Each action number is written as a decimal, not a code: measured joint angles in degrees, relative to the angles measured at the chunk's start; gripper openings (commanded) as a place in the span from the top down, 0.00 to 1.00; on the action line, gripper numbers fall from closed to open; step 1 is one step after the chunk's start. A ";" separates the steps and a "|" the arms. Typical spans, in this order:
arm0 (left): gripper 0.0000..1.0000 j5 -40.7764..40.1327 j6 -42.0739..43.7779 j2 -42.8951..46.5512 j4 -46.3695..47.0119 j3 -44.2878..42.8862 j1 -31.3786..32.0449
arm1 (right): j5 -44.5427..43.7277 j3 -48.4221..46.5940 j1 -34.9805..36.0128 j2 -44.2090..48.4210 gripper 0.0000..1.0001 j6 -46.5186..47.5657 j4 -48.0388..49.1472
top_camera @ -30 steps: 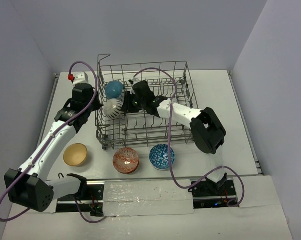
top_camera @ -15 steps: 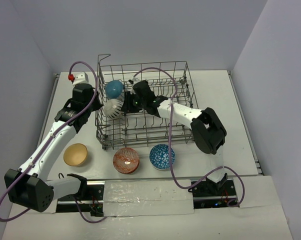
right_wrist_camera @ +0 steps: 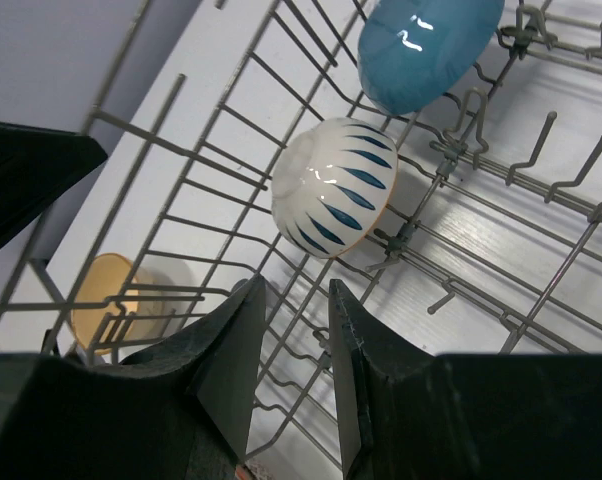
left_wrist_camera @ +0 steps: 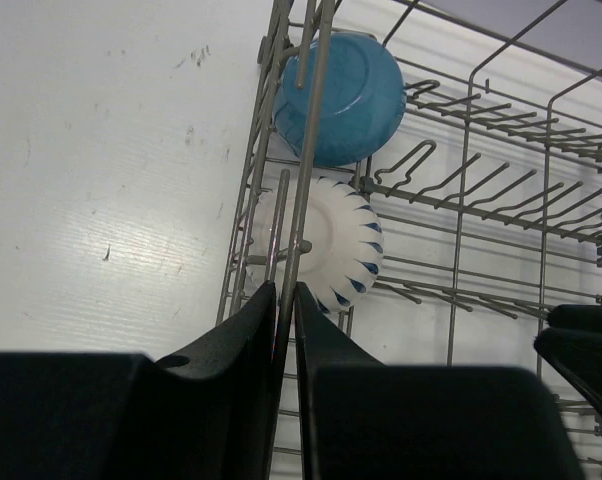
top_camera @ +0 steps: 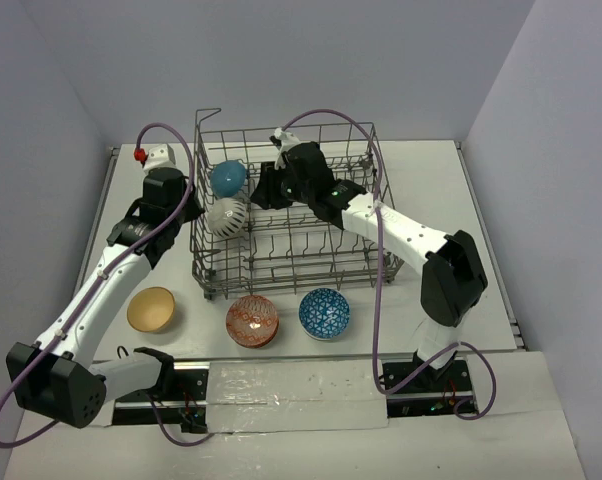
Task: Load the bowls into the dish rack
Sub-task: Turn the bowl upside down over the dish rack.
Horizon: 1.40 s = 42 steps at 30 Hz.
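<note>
The dish rack (top_camera: 311, 225) stands mid-table. Inside it at the left end, a plain blue bowl (top_camera: 228, 178) and a white bowl with blue stripes (top_camera: 227, 215) rest on edge between the tines. My left gripper (left_wrist_camera: 286, 300) is shut on an upright wire of the rack's left wall (left_wrist_camera: 306, 150), just outside the white bowl (left_wrist_camera: 331, 240). My right gripper (right_wrist_camera: 296, 300) hangs open above the rack floor, a little short of the white bowl (right_wrist_camera: 331, 185), holding nothing. Three bowls sit on the table in front of the rack: yellow (top_camera: 151, 309), red patterned (top_camera: 252, 320), blue patterned (top_camera: 324, 313).
The rack's raised corner handle (top_camera: 209, 113) sticks up at the far left. Rows of tines (right_wrist_camera: 541, 150) fill the right part of the rack. Walls close in the table on the left, back and right.
My right arm has lifted and drawn back from the white bowl, its elbow swinging right, and its jaws have widened a little. The left arm and both racked bowls have stayed put.
</note>
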State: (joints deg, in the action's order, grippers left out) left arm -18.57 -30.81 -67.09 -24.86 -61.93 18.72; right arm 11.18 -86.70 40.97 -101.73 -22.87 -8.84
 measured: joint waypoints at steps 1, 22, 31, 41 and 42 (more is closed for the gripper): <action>0.80 -0.17 0.02 0.35 0.07 0.00 0.04 | 0.02 0.00 0.00 0.66 0.60 0.39 -0.04; 0.72 -16.70 1.81 13.81 4.92 3.13 -0.22 | 6.43 11.67 -0.42 12.66 0.58 8.07 -0.57; 0.72 -24.70 -5.79 9.09 -9.11 -1.60 -0.81 | 7.56 13.73 -0.42 15.74 0.57 11.82 -0.46; 0.70 -13.35 -13.92 11.28 -21.62 0.48 -10.34 | 8.44 18.05 -0.42 21.00 0.55 12.92 -0.55; 0.70 -11.37 -14.16 11.28 -21.68 1.01 -11.52 | 8.48 18.21 -0.42 21.84 0.54 12.92 -0.42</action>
State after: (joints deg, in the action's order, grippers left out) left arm -29.93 -44.97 -55.81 -46.54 -60.93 7.20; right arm 19.66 -68.49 40.56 -79.90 -9.96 -9.26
